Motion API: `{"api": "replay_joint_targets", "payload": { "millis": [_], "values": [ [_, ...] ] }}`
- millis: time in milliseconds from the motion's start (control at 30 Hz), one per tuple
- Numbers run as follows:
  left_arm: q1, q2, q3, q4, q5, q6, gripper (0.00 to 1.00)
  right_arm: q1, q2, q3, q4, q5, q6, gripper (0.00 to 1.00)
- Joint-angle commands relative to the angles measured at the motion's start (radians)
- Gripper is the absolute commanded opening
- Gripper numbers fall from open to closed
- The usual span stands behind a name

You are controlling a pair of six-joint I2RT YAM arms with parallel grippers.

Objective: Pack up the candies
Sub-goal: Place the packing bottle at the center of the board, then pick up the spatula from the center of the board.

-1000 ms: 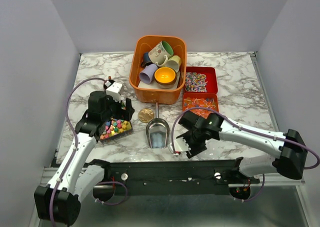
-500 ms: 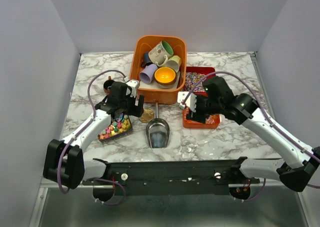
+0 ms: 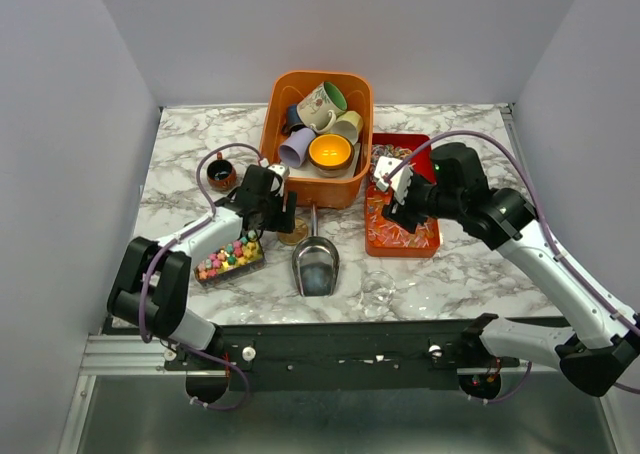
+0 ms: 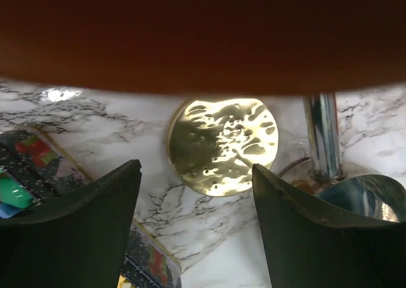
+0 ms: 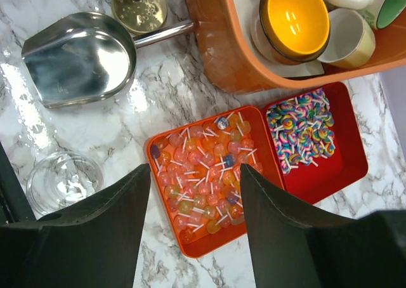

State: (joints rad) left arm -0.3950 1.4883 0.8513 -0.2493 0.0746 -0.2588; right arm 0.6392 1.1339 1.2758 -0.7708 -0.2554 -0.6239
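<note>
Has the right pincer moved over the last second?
Yes. The right pincer went from beside the scoop rearward to above the orange tray.

Swirled multicolour candies [image 5: 303, 132] lie in a red tray [image 5: 352, 164]; at its 6 o'clock, orange-red candies [image 5: 200, 186]. White, grey-veined marble table [image 5: 146, 120]; orange basket [image 5: 222, 53]; gold disc [image 5: 139, 9].

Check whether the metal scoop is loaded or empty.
Empty. The right wrist view shows only bare shiny metal in the bowl of the scoop; the candies lie in the red trays beside it.
</note>
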Motion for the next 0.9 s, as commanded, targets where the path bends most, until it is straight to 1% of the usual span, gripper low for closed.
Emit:
{"api": "replay_joint_targets", "payload": {
  "millis": [0, 100, 200, 333, 433, 500, 633, 767, 867],
  "values": [
    [-0.028, -0.066, -0.009, 0.015, 0.057, -0.042, 0.80, -0.021, -0.022, -0.033, 0.042, -0.016, 0.029, 0.66],
    [-0.048, -0.123, -0.046, 0.022, 0.083, -0.036, 0.74, -0.024, -0.017, -0.032, 0.044, -0.018, 0.029, 0.66],
    [-0.077, -0.160, -0.084, 0.019, 0.114, -0.019, 0.72, -0.026, -0.008, -0.027, 0.050, -0.018, 0.024, 0.66],
    [-0.099, -0.183, -0.132, 0.015, 0.111, 0.004, 0.69, -0.029, -0.003, -0.030, 0.061, -0.018, 0.024, 0.66],
    [-0.108, -0.177, -0.144, 0.018, 0.106, 0.045, 0.63, -0.032, -0.002, -0.029, 0.064, -0.024, 0.029, 0.66],
    [-0.113, -0.158, -0.140, 0.012, 0.114, 0.070, 0.55, -0.032, -0.003, -0.030, 0.062, -0.033, 0.032, 0.66],
    [-0.134, -0.126, -0.120, -0.001, 0.145, 0.092, 0.50, -0.039, -0.017, -0.049, 0.067, -0.031, 0.032, 0.66],
    [-0.160, -0.092, -0.101, -0.011, 0.143, 0.095, 0.46, -0.047, -0.034, -0.075, 0.074, -0.025, 0.024, 0.66],
    [-0.174, -0.065, -0.086, -0.024, 0.143, 0.101, 0.38, -0.055, -0.043, -0.082, 0.076, -0.024, 0.023, 0.66]
  ]
}}
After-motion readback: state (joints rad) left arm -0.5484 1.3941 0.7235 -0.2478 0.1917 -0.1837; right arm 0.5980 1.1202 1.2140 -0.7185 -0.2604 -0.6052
